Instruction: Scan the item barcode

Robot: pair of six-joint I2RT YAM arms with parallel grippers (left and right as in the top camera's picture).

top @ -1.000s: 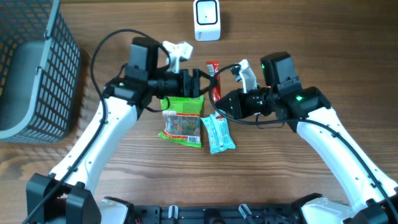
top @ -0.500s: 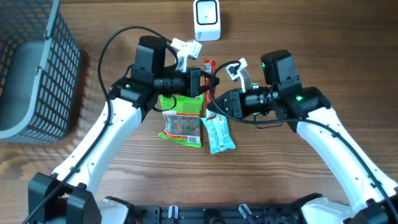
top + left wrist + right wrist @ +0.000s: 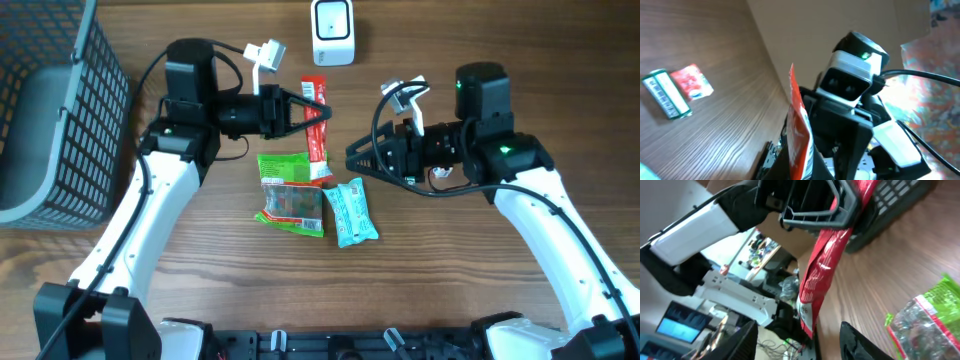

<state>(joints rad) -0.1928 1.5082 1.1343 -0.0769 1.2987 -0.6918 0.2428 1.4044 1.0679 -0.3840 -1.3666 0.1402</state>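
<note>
The left end effector [image 3: 306, 108] is clamped on the red snack packet [image 3: 317, 128], gripping it nearer the end that points toward the scanner; the packet is held up off the worktop [image 3: 480, 290]; in the right wrist view it droops below the left arm's dark fingers [image 3: 812, 207], its crinkled red face toward the camera and a white patch near its lower end, too blurred to read; the right end effector [image 3: 356, 160] sits just beside the packet on the side away from the left arm, fingers apart, nothing between them, not touching the packet; the white barcode scanner [image 3: 332, 32] stands just past the left end effector's tip, near the packet's top end but apart from it; a green packet [image 3: 292, 168] with a clear window and a light blue packet [image 3: 350, 212] lie on the worktop below the two end effectors, the blue one nearest the right one's tips; the dark wire basket [image 3: 60, 120] stands well behind the left end effector.
</note>
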